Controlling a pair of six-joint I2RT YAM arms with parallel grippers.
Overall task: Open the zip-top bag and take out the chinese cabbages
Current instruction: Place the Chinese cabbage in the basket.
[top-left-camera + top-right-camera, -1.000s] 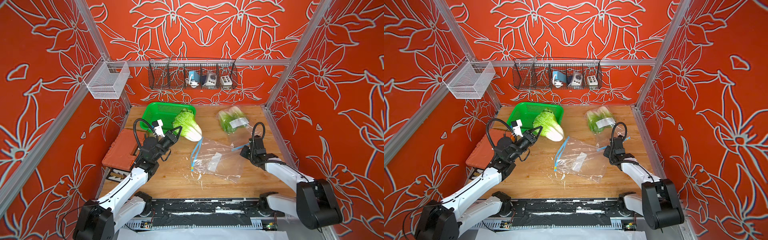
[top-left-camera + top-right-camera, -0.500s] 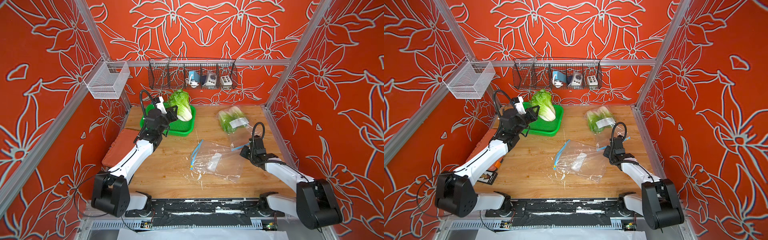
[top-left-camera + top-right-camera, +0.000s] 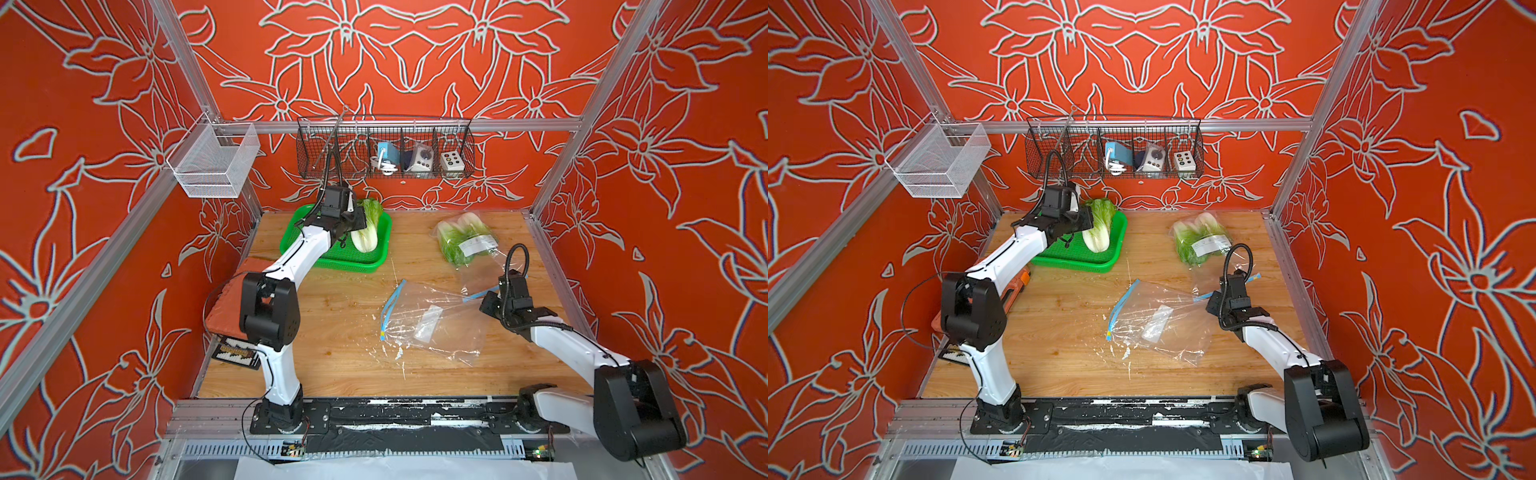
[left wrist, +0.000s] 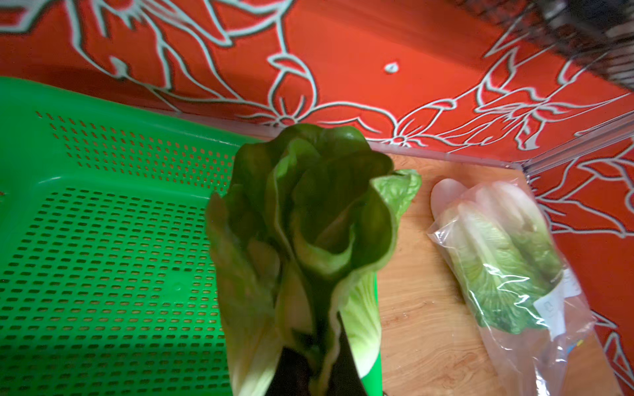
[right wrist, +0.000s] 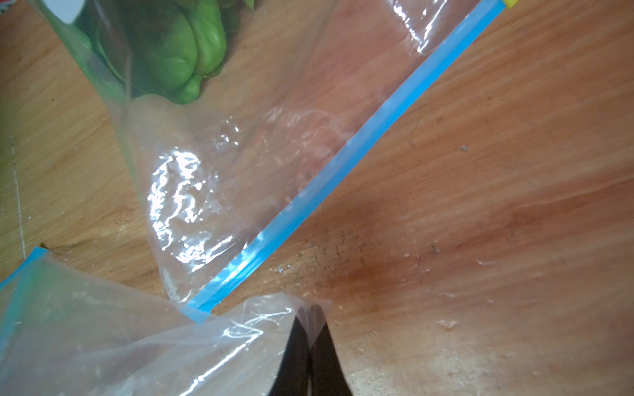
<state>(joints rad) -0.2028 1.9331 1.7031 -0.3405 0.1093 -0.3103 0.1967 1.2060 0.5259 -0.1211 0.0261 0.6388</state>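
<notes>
While my left claw (image 3: 356, 221) clamps one cabbage (image 3: 366, 235) over the basket (image 3: 332, 261), upper centre in a top view, my right claw (image 3: 487, 300) pinches a corner of the empty bag (image 3: 432, 328), right of centre; two more cabbages (image 3: 461, 239) lie bagged above it.

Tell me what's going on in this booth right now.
The left tool is clamped on a chinese cabbage, holding it over the green basket at the back of the table; whether it touches the basket floor cannot be told. The right tool pinches a corner of the zip-top bag, which looks empty. A second bag holds more cabbages.
</notes>
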